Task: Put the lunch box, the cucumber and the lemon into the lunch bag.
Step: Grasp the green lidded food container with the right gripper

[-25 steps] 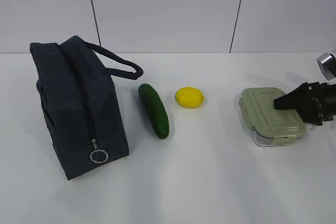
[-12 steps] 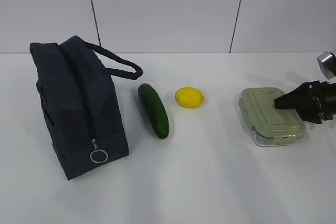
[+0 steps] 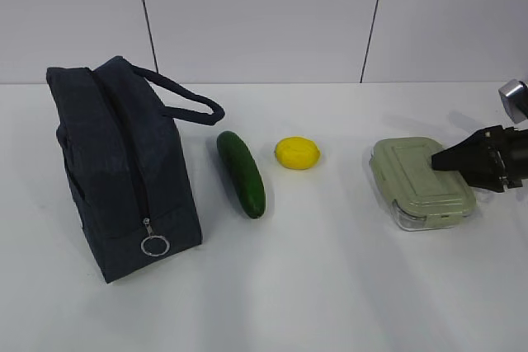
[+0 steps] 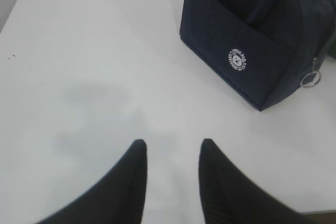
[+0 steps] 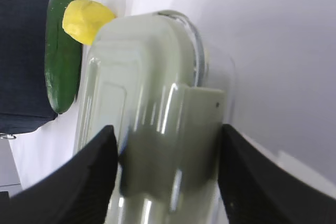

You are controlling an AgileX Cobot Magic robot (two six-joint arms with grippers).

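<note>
Lunch box first: the flat clear container with its pale sage-green clip-on lid [image 3: 421,181] sits on the white table [image 3: 330,286] at about 3 o'clock of the scene, well apart from everything else. Compared with a second ago it has turned slightly and slid a touch toward 9 o'clock, while the right gripper [image 3: 437,160] has stayed in place, its tips over the lid's 3 o'clock end. In the right wrist view its black fingers [image 5: 86,182] stand apart on either side of that end; whether the pads actually press the walls I cannot tell, so I judge this a straddle that nudged the box, not yet a firm hold.

Nothing else has changed. The smooth dark green cucumber [image 3: 241,173] lies just beside the large dark navy fabric lunch bag [image 3: 124,175], at the bag's 3 o'clock, and the small bright yellow lemon [image 3: 297,152] rests near the cucumber's 2 o'clock. The bag stands upright at 9 o'clock, its silver ring pull [image 3: 154,245] hanging low; it looks zipped shut, so nothing can go in yet.

The left gripper [image 4: 170,150] hangs over bare table with its pincers apart, the bag at its 1 o'clock. Likely need: close on the box squarely, since it slides easily.
</note>
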